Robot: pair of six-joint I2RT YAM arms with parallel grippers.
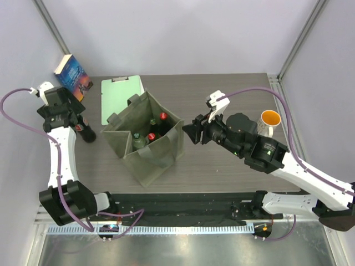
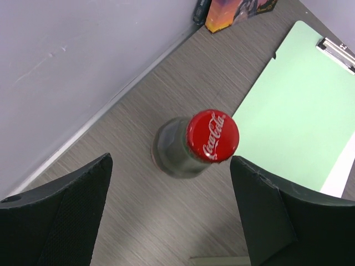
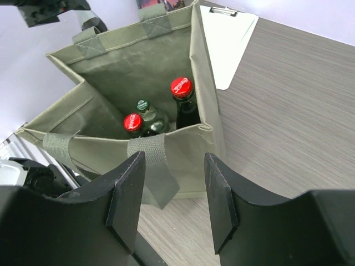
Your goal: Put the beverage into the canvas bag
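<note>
At far left, the left claw (image 2: 171, 160) is hanging wide open astride the red-capped bottle (image 2: 212, 136) on the bench (image 1: 233, 166), apart from the central canvas bag (image 1: 150, 160), a squeeze likely next; the right claw (image 3: 173, 158) is idling narrowly parted, empty.

The top camera is looking down from high behind both arms, seeing the whole table (image 1: 233, 94); the left wrist camera is looking slanted down past the left pincer (image 2: 171, 160), very close to a bottle (image 2: 212, 136) under it; the right wrist camera is looking slanted past the right pincer (image 3: 175, 158) at the canvas bag (image 3: 138, 72) just ahead; all three are showing the green clipboard (image 2: 288, 111).
</note>
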